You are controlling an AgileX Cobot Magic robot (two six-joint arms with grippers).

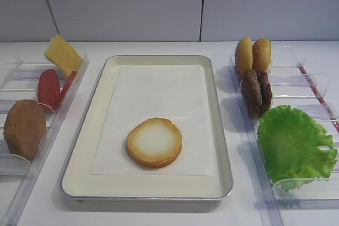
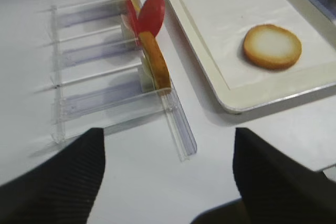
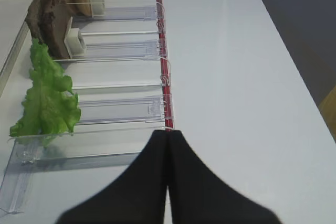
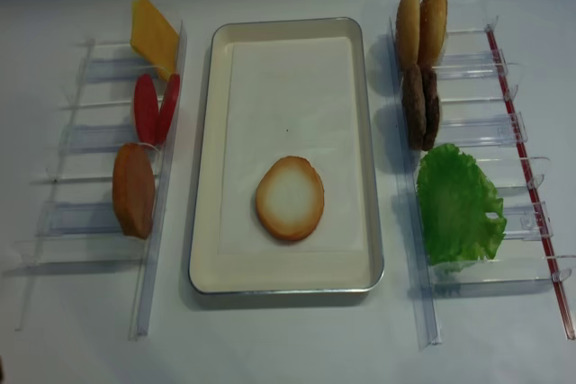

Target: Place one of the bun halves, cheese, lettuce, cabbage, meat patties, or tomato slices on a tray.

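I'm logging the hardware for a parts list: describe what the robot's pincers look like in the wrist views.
Only the fingers show. The right pincer has two smooth matte black fingers, broad at the bottom edge and tapering to a point. The left pincer has black fingers with fine ribbed texture. No cables, markings or arm links are visible.
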